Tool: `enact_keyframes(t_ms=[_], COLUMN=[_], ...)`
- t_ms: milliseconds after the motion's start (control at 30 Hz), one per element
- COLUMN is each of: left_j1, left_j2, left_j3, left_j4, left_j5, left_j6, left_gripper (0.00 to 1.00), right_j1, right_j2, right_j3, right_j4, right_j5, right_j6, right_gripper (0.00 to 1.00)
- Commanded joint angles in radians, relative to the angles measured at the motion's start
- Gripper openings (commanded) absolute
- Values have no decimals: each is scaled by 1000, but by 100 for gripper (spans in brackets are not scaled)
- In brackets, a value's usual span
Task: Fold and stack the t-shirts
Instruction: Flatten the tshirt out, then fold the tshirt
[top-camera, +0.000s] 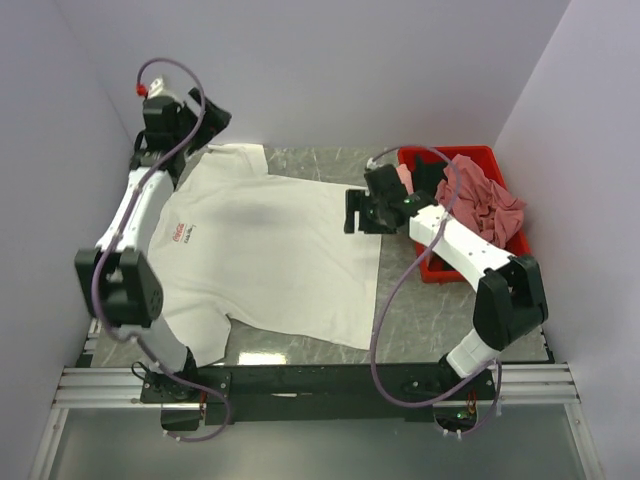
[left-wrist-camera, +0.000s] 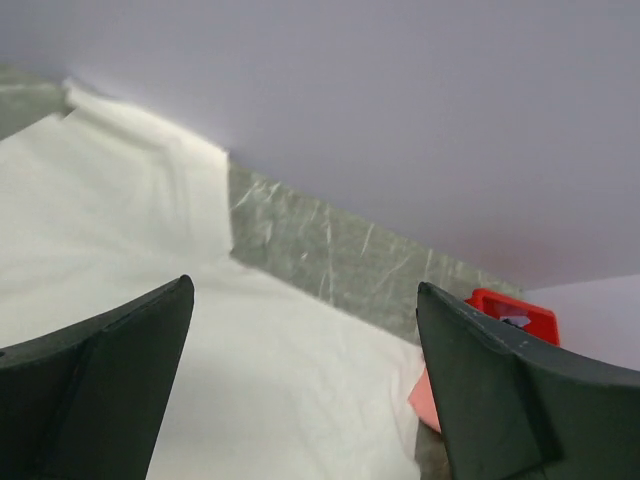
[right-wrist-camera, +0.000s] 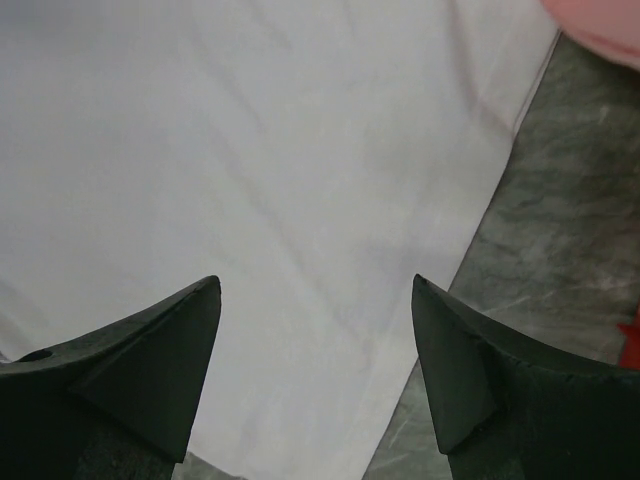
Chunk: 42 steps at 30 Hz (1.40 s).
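Observation:
A large white t-shirt (top-camera: 270, 255) with a small red print (top-camera: 180, 231) lies spread flat on the grey table. It also shows in the left wrist view (left-wrist-camera: 120, 260) and the right wrist view (right-wrist-camera: 250, 170). My left gripper (top-camera: 190, 140) hovers open over the shirt's far left sleeve, near the back wall. My right gripper (top-camera: 358, 212) hovers open over the shirt's right hem edge. Both are empty. Pink and dusty rose tees (top-camera: 480, 200) lie bunched in the red bin (top-camera: 432, 268). A pink cloth corner (left-wrist-camera: 428, 392) shows beside the white shirt.
The red bin stands at the right of the table, close to my right arm. The back wall (top-camera: 320, 70) is just behind my left gripper. Bare grey tabletop (top-camera: 440, 320) shows right of the shirt's hem.

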Motion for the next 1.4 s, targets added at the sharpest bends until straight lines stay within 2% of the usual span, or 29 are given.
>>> enact_keyframes(t_ms=[0,33,100,200,300,533,633,733,1100,1367], left_j1=[-4,-4,-1,4,7,47,55,64,74,73], left_j2=[-120,-196,-255,-277,-245,-179,-173,-160,-47,-4], left_j3=[-276,-417,-572,-644,-679,-711,-734,-771,-740,-691], left_j4=[-75,-30,17,17,-1,19,35,78,81,49], left_j5=[-111,-119,-126,-183,-182,-188,-186,-163,-151,-142], left_j6=[28,17,3,-11,-17,-15,-14,-23,-43,-49], left_gripper=[99,99,100,99,99,99,99,100,99,100], right_j1=[15,16,15,8,-8,-48,-50,-54,-93,-165], right_j2=[-11,-3,43,138,230,426,460,515,725,888], right_j3=[-64,-73,-58,25,126,284,295,344,583,870], right_j4=[14,27,36,18,1,-56,-38,-60,-179,-304], right_j5=[19,8,14,68,57,74,42,79,88,51], right_j6=[27,29,21,1,-19,-39,-74,-88,-102,-145], right_gripper=[83,83,83,83,82,82,81,81,80,80])
